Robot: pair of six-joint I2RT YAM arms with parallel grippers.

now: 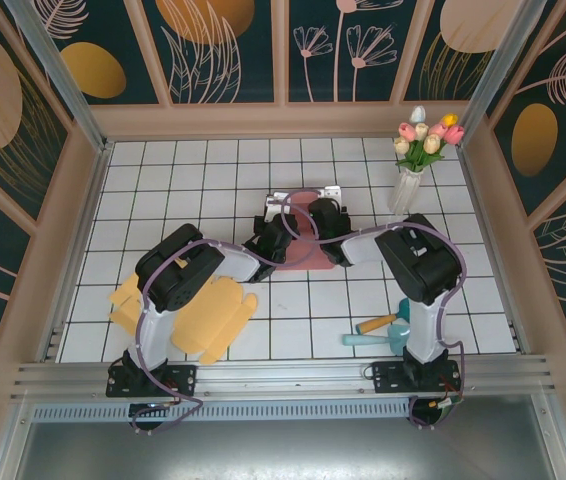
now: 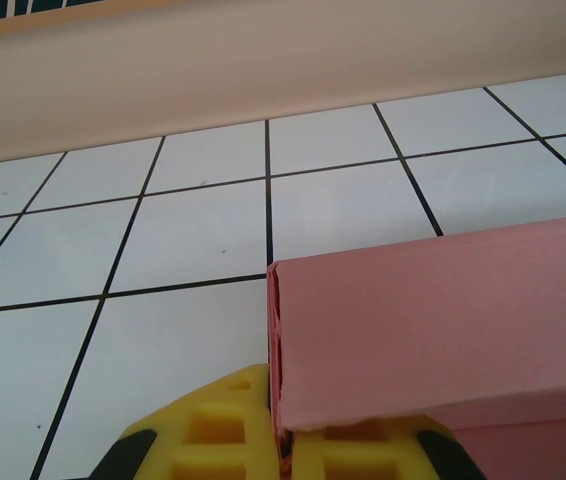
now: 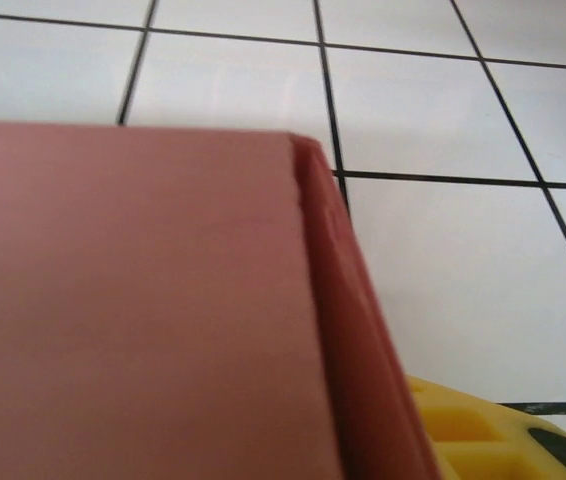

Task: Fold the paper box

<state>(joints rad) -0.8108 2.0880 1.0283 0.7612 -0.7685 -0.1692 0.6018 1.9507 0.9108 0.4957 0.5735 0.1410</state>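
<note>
Pink paper box (image 1: pixel 301 256) at centre of white tiled table (image 1: pixel 213 180); 2 walls raised, closing folds left, I judge; left gripper (image 2: pixel 281 440) pinching 1 wall; right gripper (image 1: pixel 328 232) alongside, jaws part open.

My left tool (image 2: pixel 283 452) has yellow pads (image 2: pixel 208 436). The paper box (image 2: pixel 443 330) is pink. The counter (image 2: pixel 193 240) is white with black lines.

My left arm (image 1: pixel 176 272) and right arm (image 1: pixel 419 262) look alike: bulky black joint housings, smooth white link shells, and black bolted bases (image 1: pixel 151 379). A lilac cable (image 1: pixel 144 330) loops along each one. On the wrist feeds I see yellow, waffle-moulded claw fingers (image 2: pixel 203 432) edged in black.
</note>
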